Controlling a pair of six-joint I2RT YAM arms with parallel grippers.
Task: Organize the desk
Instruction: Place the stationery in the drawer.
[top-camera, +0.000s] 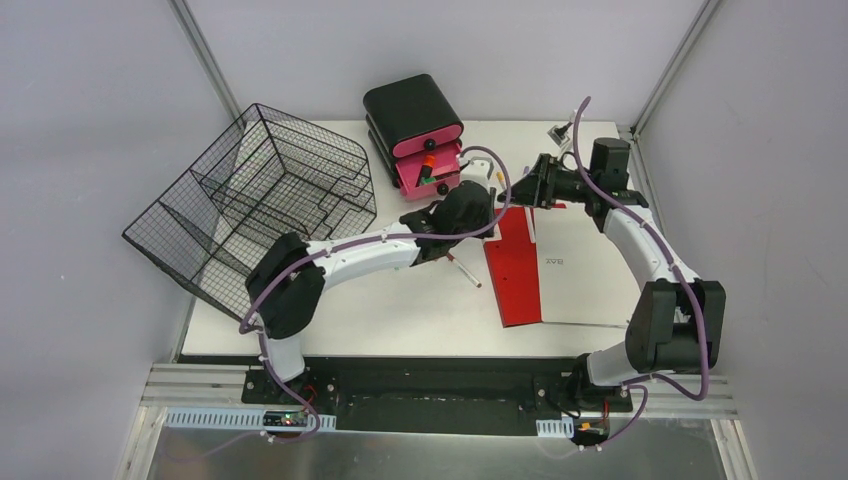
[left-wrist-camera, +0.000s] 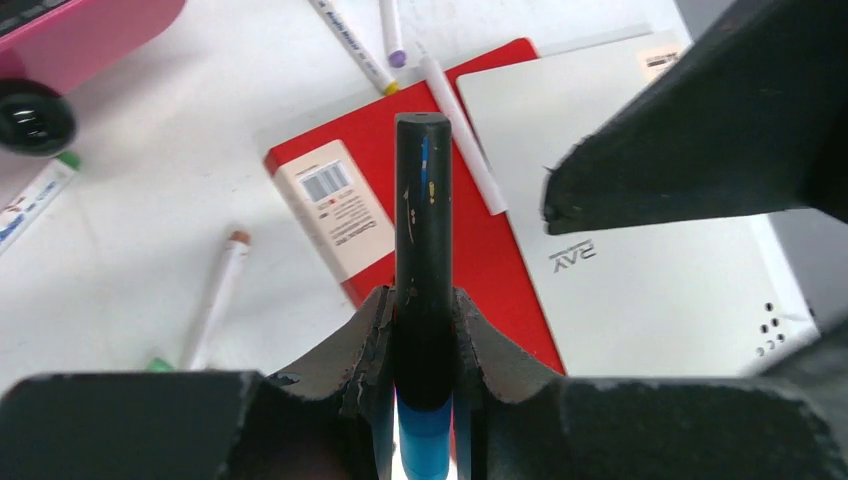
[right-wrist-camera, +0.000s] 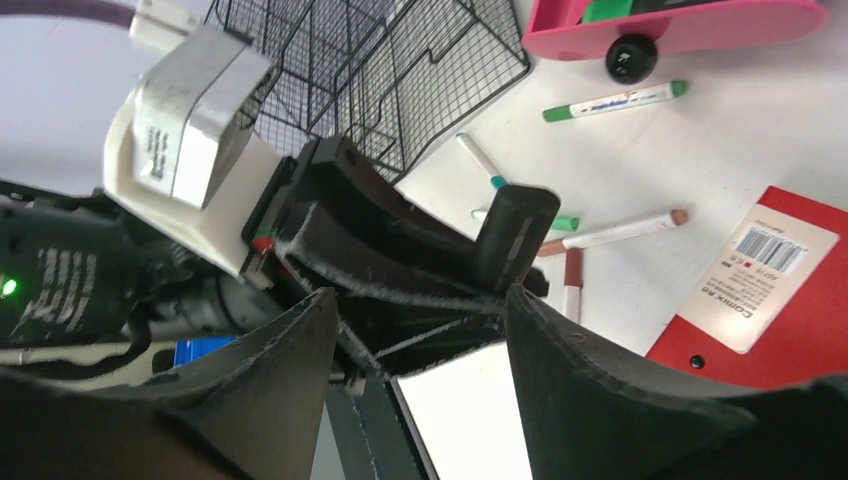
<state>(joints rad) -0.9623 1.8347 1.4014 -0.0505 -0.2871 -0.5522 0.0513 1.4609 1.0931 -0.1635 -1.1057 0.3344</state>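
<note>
Tail of black marker (left-wrist-camera: 422, 250) past bottom edge

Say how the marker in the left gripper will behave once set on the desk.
Round and smooth, the marker would probably roll on the flat desk. It seems rigid, standing straight from the left gripper.
</note>
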